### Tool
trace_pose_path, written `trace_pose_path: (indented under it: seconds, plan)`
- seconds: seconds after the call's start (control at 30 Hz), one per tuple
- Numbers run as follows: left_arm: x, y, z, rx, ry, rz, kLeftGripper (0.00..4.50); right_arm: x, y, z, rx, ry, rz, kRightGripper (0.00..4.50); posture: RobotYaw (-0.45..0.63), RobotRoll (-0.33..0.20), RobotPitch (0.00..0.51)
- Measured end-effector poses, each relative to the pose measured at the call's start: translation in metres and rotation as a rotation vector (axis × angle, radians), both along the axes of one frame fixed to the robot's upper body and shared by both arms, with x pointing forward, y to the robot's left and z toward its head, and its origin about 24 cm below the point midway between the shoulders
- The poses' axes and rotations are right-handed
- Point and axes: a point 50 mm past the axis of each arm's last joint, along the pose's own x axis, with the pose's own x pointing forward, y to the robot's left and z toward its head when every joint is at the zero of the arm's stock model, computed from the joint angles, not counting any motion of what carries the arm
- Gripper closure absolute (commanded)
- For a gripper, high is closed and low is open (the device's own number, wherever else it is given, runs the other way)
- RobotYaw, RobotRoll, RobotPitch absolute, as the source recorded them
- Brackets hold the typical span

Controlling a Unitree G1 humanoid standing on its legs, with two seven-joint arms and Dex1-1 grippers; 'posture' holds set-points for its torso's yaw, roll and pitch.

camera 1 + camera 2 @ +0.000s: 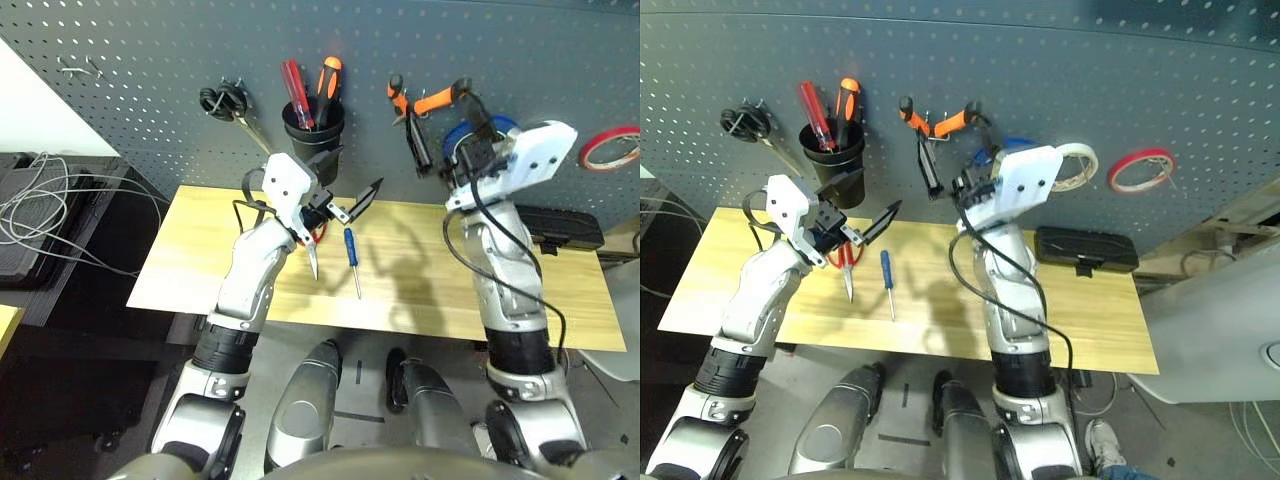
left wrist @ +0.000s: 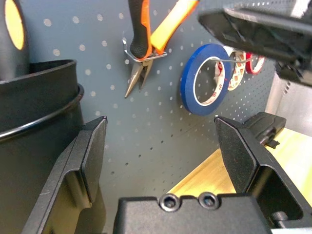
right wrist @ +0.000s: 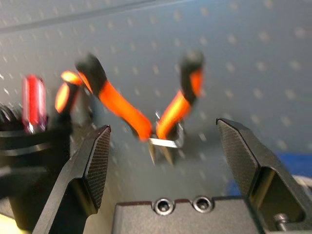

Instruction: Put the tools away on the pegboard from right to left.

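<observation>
pliers (image 2: 146, 44) on pegboard (image 1: 150, 60), screwdriver (image 1: 352, 255) on table (image 1: 220, 250)

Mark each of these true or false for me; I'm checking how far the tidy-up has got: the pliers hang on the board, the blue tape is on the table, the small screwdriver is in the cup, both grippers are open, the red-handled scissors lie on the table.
1. The orange-and-black-handled pliers hang on the pegboard: true.
2. The blue tape roll is on the table: false, it hangs on a pegboard hook.
3. The small blue-handled screwdriver is in the black cup: false, it lies on the table.
4. The left gripper and right gripper are open: true, and empty.
5. The red-handled scissors lie on the table: true.
</observation>
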Motion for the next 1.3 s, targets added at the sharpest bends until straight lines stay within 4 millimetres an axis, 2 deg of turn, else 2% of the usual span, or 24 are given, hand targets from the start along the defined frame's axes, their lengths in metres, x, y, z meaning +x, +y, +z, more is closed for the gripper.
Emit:
trace_pose_path:
  seconds: [0.2,0.37,0.5,0.7,0.93,1.3]
  plan:
    - [0.001,-0.001,-0.004,0.015,0.010,-0.019,0.00,-0.014,-0.010,-0.025,-0.022,0.125,-0.024,0.04,0.18,0.000,0.245]
    - [0.002,-0.008,-0.017,0.061,0.051,-0.040,0.00,-0.011,-0.017,-0.055,-0.034,0.302,-0.030,0.04,0.17,0.000,0.243]
    - [0.005,-0.009,-0.033,0.121,0.110,-0.034,0.00,-0.010,-0.029,-0.086,-0.118,0.444,-0.052,0.04,0.18,0.000,0.245]
    - [0.006,-0.014,-0.062,0.241,0.220,-0.037,0.00,-0.005,-0.040,-0.111,-0.198,0.566,-0.040,0.04,0.18,0.000,0.263]
    - [0.018,-0.012,-0.097,0.339,0.378,0.082,0.00,0.004,-0.056,-0.125,-0.292,0.672,0.019,0.04,0.16,0.000,0.288]
    - [0.036,-0.015,-0.123,0.332,0.576,0.242,0.00,-0.002,-0.048,-0.134,-0.352,0.734,0.124,0.04,0.13,0.000,0.317]
